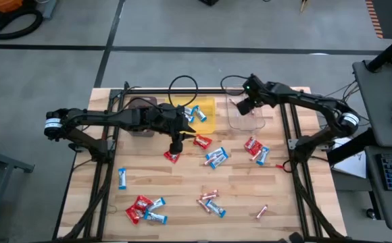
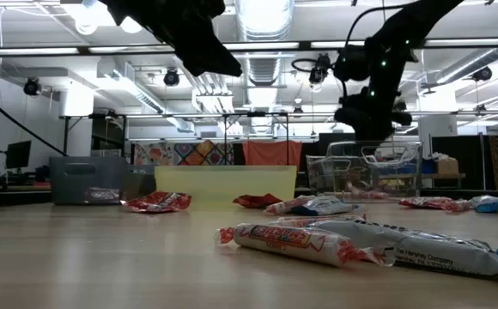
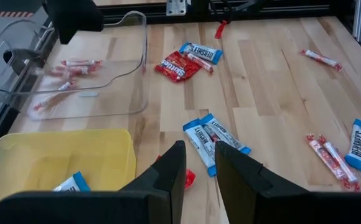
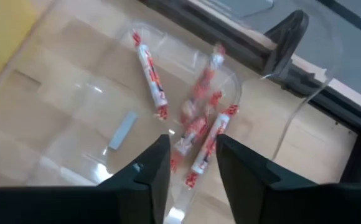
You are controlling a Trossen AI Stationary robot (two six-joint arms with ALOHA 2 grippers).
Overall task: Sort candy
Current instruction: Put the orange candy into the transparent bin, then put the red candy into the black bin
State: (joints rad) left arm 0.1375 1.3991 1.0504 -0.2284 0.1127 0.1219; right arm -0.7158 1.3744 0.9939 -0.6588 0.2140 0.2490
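A: How is the scene lit?
B: Evenly and brightly from overhead; ceiling lights (image 2: 262,19) glare white in the low view, and shadows on the table (image 1: 182,189) are soft and short.

A: Where is focus lost?
B: In the low view the nearest candies (image 2: 296,240) are fairly sharp; the clear bin (image 4: 187,112) shows faint reflections, its sticks (image 4: 199,106) partly motion-blurred.

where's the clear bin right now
In the high view the clear bin sits at the table's far edge, right of the yellow bin, under the right gripper.
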